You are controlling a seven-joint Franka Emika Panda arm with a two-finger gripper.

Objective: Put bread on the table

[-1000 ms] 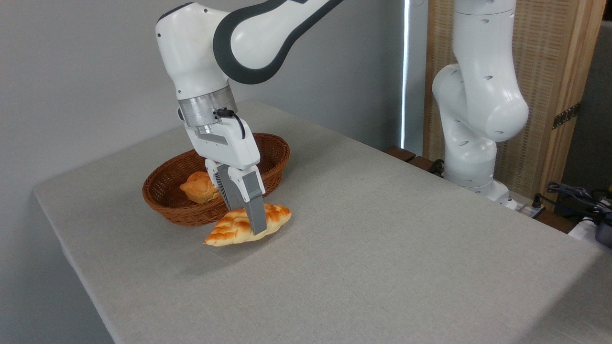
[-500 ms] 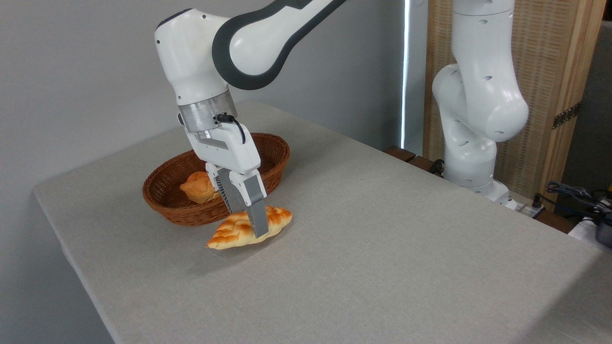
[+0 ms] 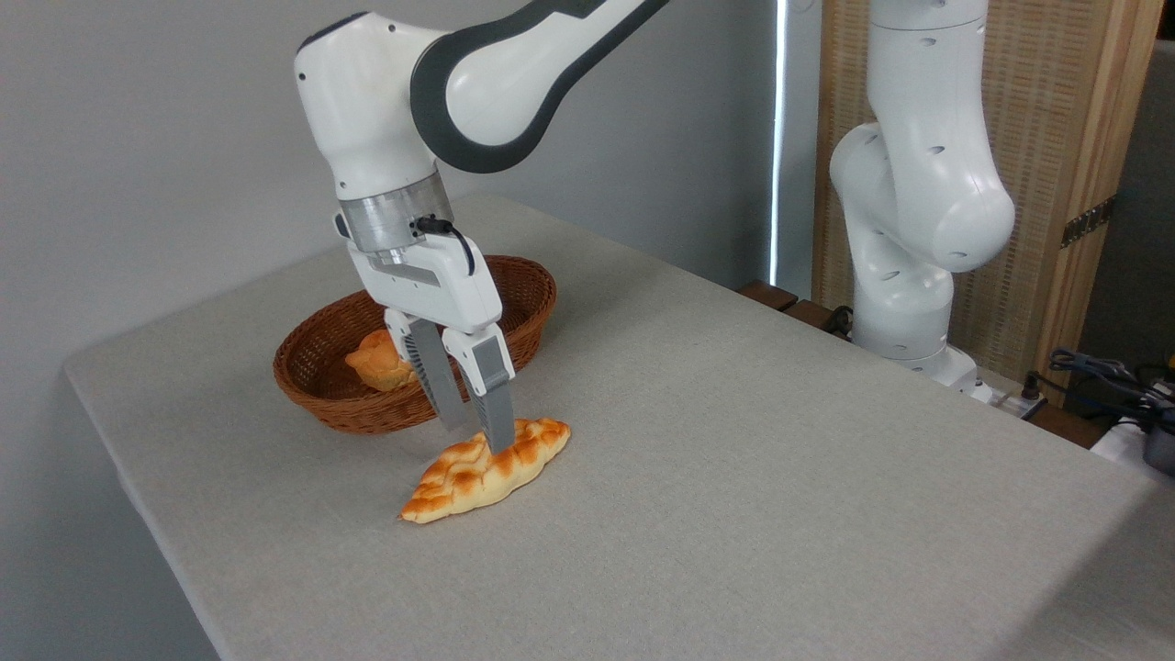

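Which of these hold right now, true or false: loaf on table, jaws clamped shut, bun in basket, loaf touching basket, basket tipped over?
1. The bread lies on the table. True.
2. The gripper is clamped shut. False: its fingers stand apart over the loaf.
3. A small bun sits in the basket. True.
4. The loaf touches the basket. False: bare table shows between them.
5. The basket is tipped over. False: it sits upright.

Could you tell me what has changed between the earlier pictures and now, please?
The pincer has opened, letting go of the bread, which has dropped from a tilted hold to lie flat on the table. The basket and the small bun inside it have not moved.
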